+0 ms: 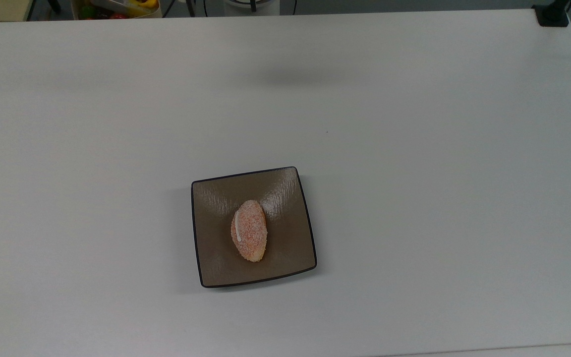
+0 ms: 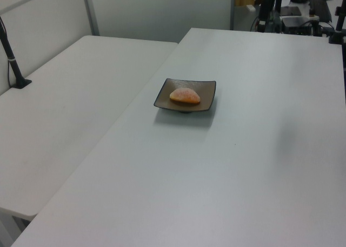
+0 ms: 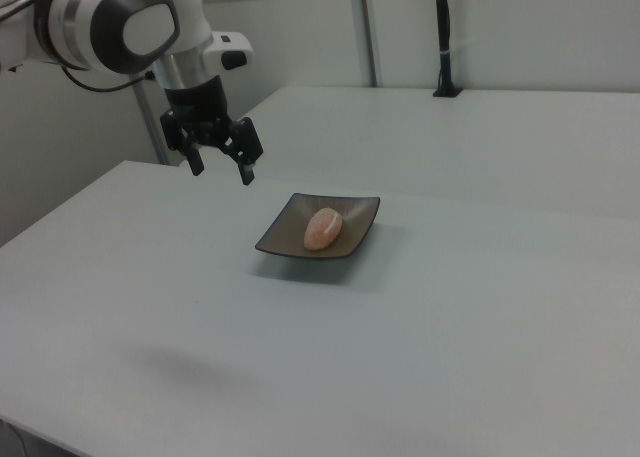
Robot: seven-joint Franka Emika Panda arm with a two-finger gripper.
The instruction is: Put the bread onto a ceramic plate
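1. The bread [image 1: 250, 231] lies near the middle of the plate [image 1: 216, 198], its long axis running roughly front to back in the top view, with the white stripe on the top view's left side.
2. The plate sits flat on the white worktop [image 1: 414, 173], so the task looks done.
3. In the right view the tool [image 3: 220, 164] hangs in the air to the right view's left of the plate, well apart from it, its two fingers spread wide with nothing between them.
4. Judging by looks, the bread is light and probably soft; a gentle pinch across its short width, at mid-length, would suit it, since its speckled crust may shed or dent.
5. The glossy plate looks hard, breakable and slippery.
6. No brand, label or writing can be read anywhere.
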